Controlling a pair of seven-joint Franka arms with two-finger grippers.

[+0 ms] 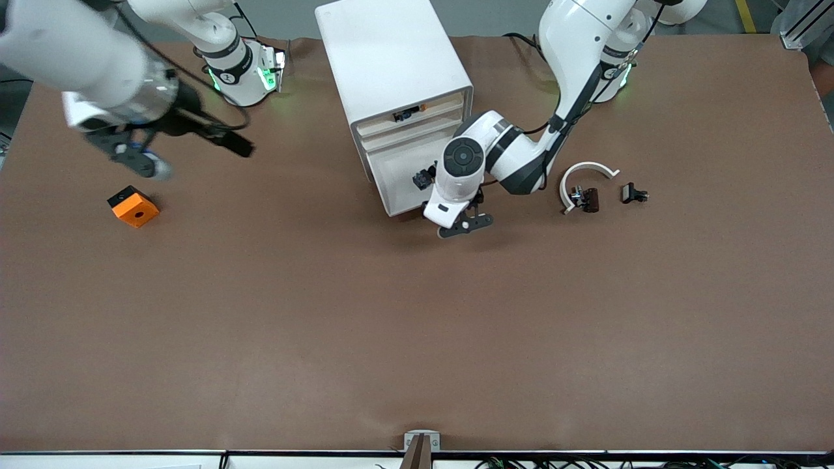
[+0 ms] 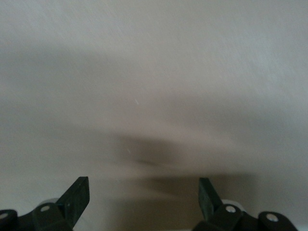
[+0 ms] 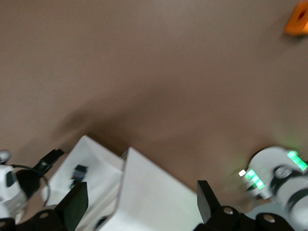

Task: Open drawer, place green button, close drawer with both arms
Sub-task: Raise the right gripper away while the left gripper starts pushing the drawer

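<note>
Right gripper [image 1: 140, 159] hangs over the table, fingers wide, empty; the cube [image 1: 133, 206] sits at its 6 o'clock. The button [image 1: 423, 177] lies in the open drawer [image 1: 391, 185]. At the drawer's 4 o'clock, left gripper [image 1: 466, 225] — fingers wide apart, holding nothing.

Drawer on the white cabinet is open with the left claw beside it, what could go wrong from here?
The open left claw sits by one corner of the drawer; an off-centre push could jam it or slide the cabinet. The right claw hangs near the orange cube, bracing nothing.
</note>
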